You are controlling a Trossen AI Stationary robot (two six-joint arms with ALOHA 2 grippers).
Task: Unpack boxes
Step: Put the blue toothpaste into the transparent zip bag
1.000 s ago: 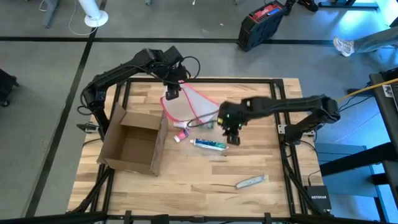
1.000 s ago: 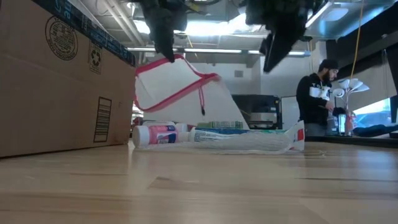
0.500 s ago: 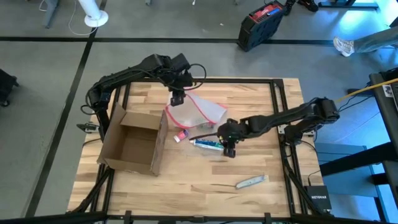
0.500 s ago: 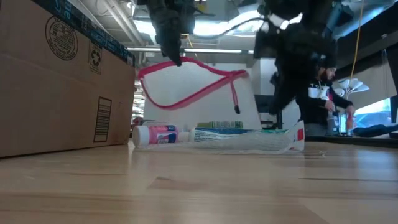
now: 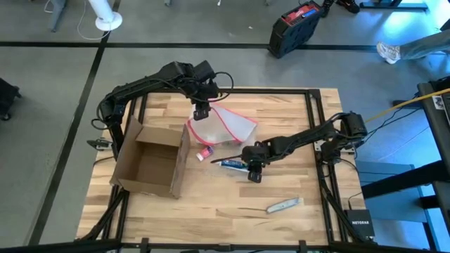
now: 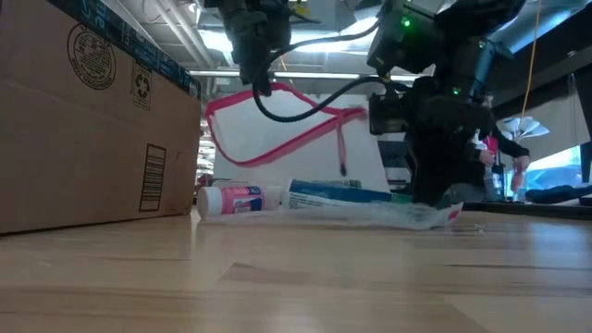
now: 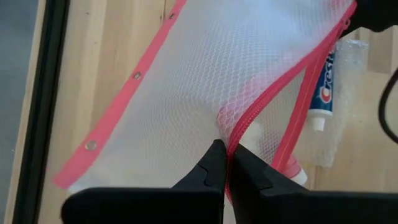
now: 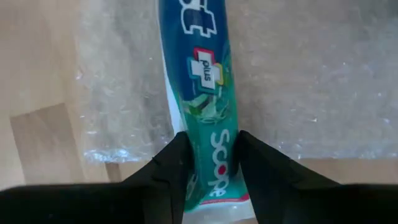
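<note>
- Cardboard box (image 5: 149, 163): brown corrugated, rectangular, sits on left part of the wooden tabletop (image 5: 232, 204), top flaps open. Inside looks bare brown in the high view. In the low view its side wall shows printed round stamps + a barcode mark.
- Mesh pouch (image 5: 223, 124): clear/white netting w/ pink-red zipper edge and small metal snaps, soft and sagging. Hangs lifted off the tabletop, just right of the box.
- Left tool (image 7: 227, 163): tips pressed together, pinching the pouch's pink edge, above the tabletop's rear middle.
- Toothpaste tube (image 8: 205, 93): glossy blue-green plastic, long and flat, lies on a sheet of bubble wrap (image 8: 298, 81), crinkly and see-through, near tabletop centre.
- Right tool (image 8: 208, 163): partly spread, one finger on each side of the tube's flat end, touching it; tube lies down on the wrap.
- Small bottle (image 6: 231, 200): white w/ pink label, round, lying on its side between box and tube.
- Small flat pale packet (image 5: 284, 205) lies alone toward the front right, well apart from the rest.
</note>
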